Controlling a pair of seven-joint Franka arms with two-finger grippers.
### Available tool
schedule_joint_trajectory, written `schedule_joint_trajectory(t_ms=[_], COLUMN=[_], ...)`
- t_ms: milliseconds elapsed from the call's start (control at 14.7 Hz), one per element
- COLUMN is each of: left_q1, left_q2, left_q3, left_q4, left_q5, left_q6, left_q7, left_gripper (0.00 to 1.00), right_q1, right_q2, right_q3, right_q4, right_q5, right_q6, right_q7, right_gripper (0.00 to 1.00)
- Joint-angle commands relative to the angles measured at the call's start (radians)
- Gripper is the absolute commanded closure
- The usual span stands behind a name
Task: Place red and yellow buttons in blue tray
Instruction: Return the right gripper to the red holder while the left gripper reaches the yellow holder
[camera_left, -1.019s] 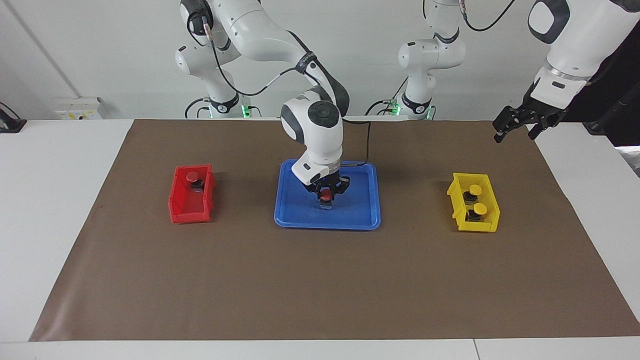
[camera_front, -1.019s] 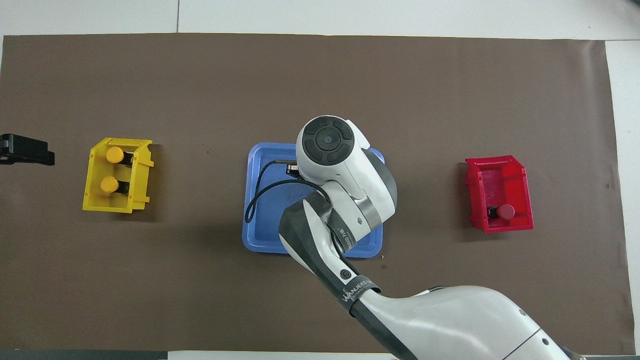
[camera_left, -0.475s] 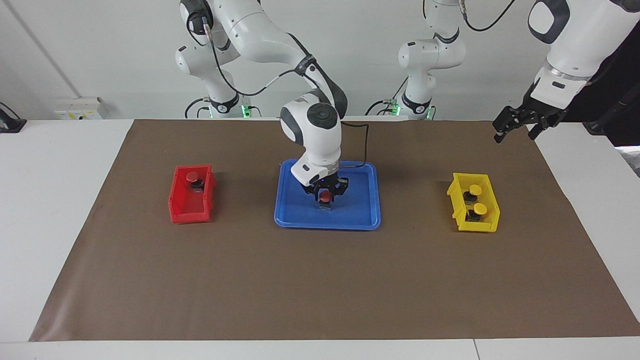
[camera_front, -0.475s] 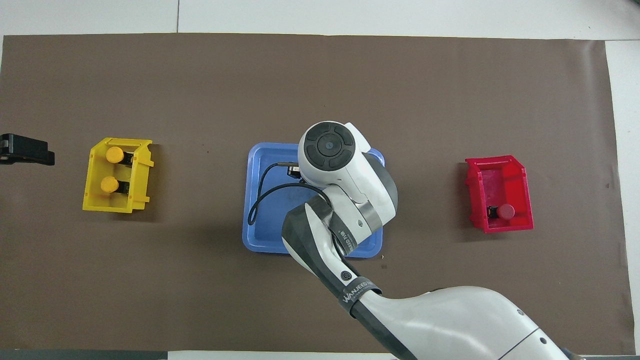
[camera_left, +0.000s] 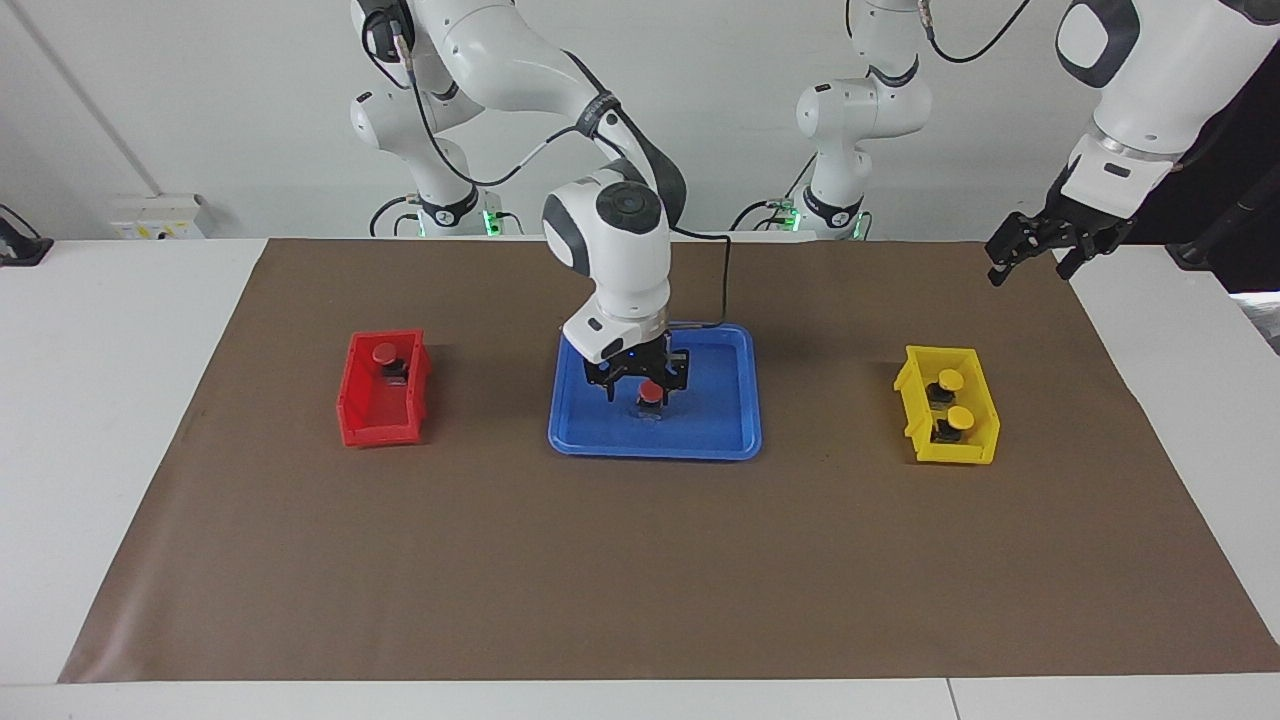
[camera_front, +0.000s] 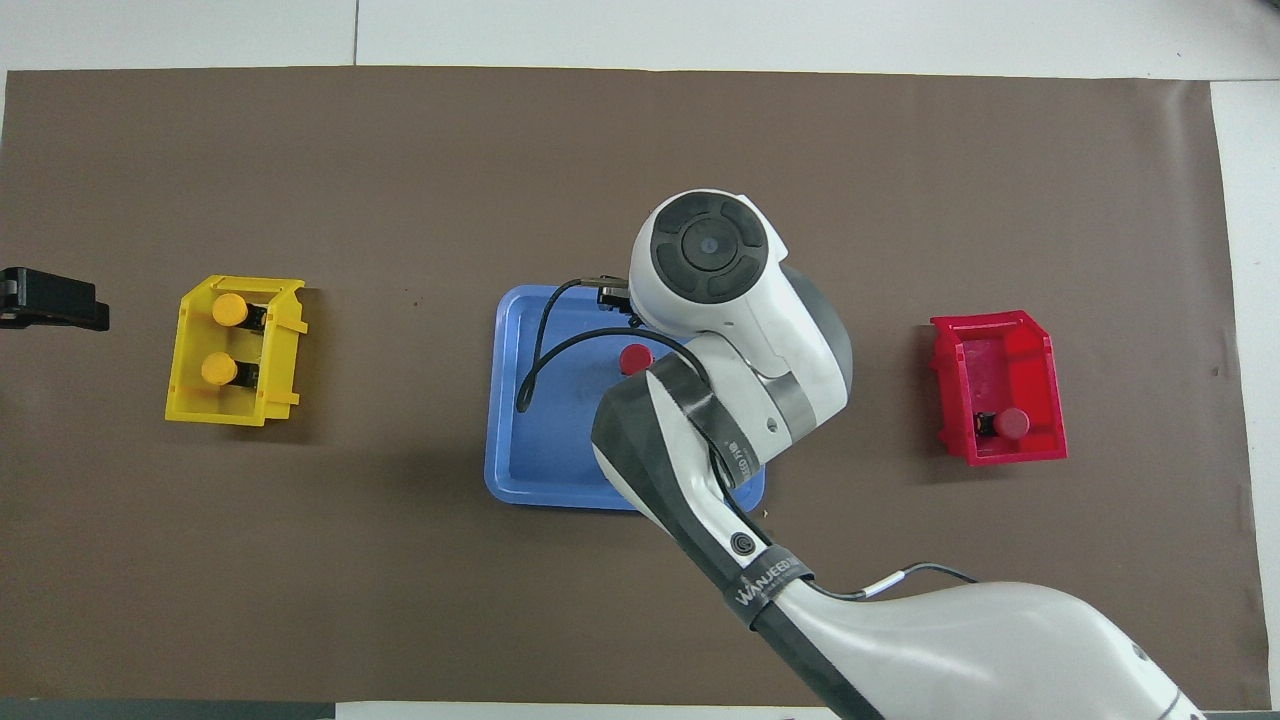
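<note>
One red button (camera_left: 651, 392) stands upright in the middle of the blue tray (camera_left: 720, 440), released. The right gripper (camera_left: 636, 378) hangs just above it, fingers spread apart and empty. The second red button (camera_left: 385, 353) lies in the red bin (camera_left: 375, 425), toward the right arm's end of the table, so that arm is nearer to it. Two yellow buttons (camera_left: 950, 380) sit in the yellow bin (camera_left: 915, 410) at the left arm's end, where the left gripper (camera_left: 1030, 248) waits open above the mat's left edge.
</note>
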Motion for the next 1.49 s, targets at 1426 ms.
schedule_joint_trajectory(t_ms=[1426], left_q1=[-0.022], left_q2=[0.269], left_q3=[-0.012], left_q4=[-0.135], left_q5=[-0.009], left_q6=[0.478], left_q7=[0.068], left_gripper=[0.12], right_q1=[-0.552], right_q2=[-0.527], right_q3=[0.01], right_q4=[-0.765], right_q5=[0.039], right_q6=[0.185], right_q7=[-0.864], right_gripper=[0.34])
